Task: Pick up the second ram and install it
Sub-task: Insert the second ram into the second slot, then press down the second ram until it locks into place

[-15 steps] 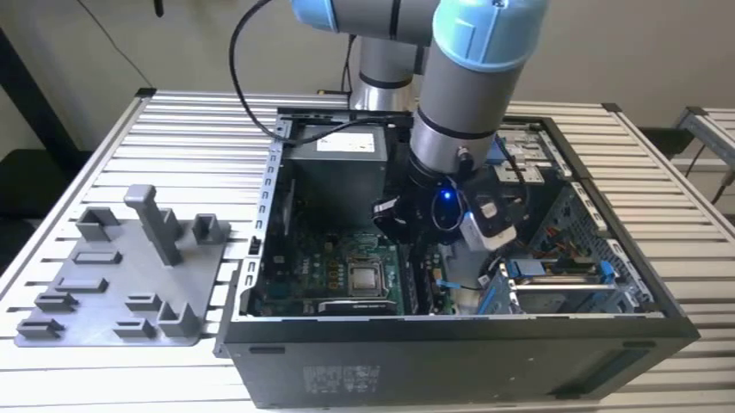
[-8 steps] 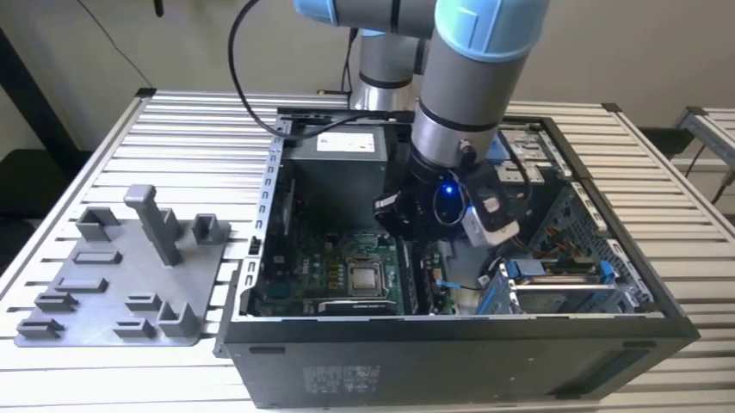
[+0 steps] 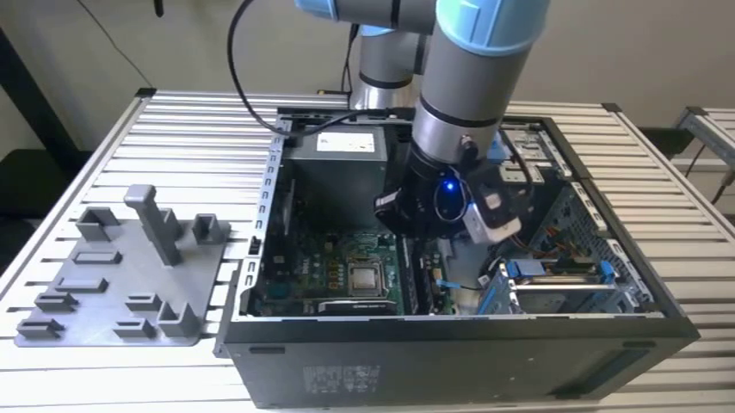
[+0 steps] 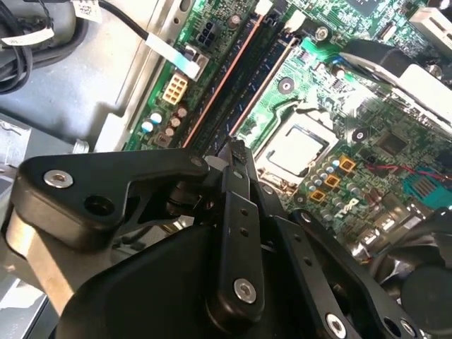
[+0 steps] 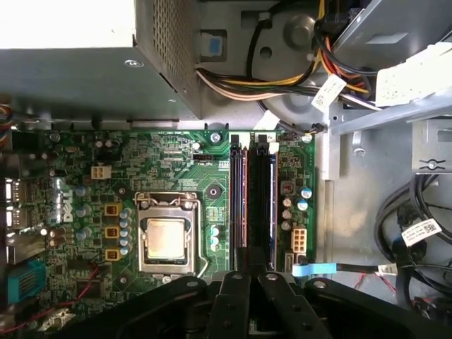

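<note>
My gripper (image 3: 423,245) reaches down into the open computer case (image 3: 460,331), over the memory slots of the green motherboard (image 5: 176,152). Its black fingers are drawn together, shut, in both wrist views (image 4: 235,150) (image 5: 251,268). The tips sit back from the near end of the slots. A long thin dark-blue ram stick (image 5: 241,198) (image 4: 263,88) stands on edge in the slot nearest the processor. A darker slot (image 5: 263,198) runs right beside it. Whether the fingertips touch the ram is hidden by the gripper body.
The processor socket (image 5: 168,236) lies beside the slots. The power supply box (image 5: 78,78) and bundled cables (image 5: 282,81) fill the far end of the case. A drive cage (image 3: 563,280) stands at the exterior view's right. A grey parts fixture (image 3: 126,275) lies on the slatted table.
</note>
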Robot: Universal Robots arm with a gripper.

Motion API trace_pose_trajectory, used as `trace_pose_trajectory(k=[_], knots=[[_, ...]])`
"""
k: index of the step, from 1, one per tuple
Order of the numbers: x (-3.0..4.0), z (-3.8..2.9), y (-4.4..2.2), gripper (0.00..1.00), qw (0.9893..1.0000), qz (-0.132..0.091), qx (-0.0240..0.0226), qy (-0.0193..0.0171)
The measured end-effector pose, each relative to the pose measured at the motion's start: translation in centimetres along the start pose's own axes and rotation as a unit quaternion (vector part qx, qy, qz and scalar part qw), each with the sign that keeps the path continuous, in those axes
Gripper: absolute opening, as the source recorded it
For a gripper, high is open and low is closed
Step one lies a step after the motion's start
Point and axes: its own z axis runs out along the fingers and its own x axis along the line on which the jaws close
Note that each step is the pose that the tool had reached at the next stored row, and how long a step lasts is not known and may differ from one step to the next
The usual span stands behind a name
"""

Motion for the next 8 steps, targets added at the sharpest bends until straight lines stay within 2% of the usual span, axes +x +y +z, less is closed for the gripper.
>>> trace_pose_trajectory(k=[8], knots=[[0.01,-0.44,0.01,0.11,1.0,0.0,0.0,0.0]])
